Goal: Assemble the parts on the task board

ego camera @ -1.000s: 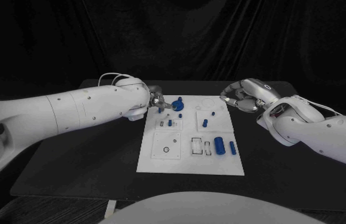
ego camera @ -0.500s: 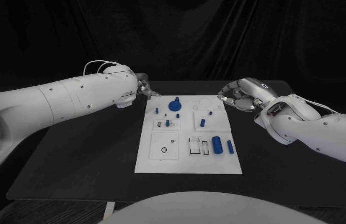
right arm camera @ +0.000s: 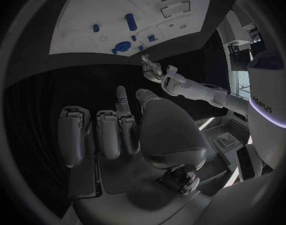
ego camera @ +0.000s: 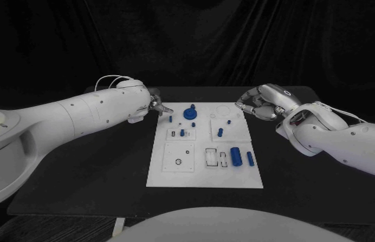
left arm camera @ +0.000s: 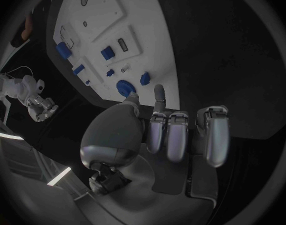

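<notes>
A: Why is the left hand [ego camera: 156, 107] parked over the task board's far left corner?

B: My guess is it has finished with the round knobbed part [ego camera: 190, 112] and wants clear of it. That part stands in the board's far left region, apart from the fingers. In the left wrist view the fingers [left arm camera: 178, 135] are curled toward the palm with nothing in them, so I'd call the hand clenched and empty.

A: And the right hand [ego camera: 260, 103]?

B: It hovers off the board's far right corner, fingers curled in, holding nothing that I can see (the right wrist view shows a bare palm). It looks like it is waiting.

A: Where are the rest of the parts?

B: Small blue pegs stand in the board's middle blocks, and two blue cylinders [ego camera: 236, 156] lie near the right edge, toward the near end.

A: What differs from a second ago?

B: Then the left fingers were over the board, right at the knobbed part. Now they sit over the board's far left corner. The right hand has hardly moved.
</notes>
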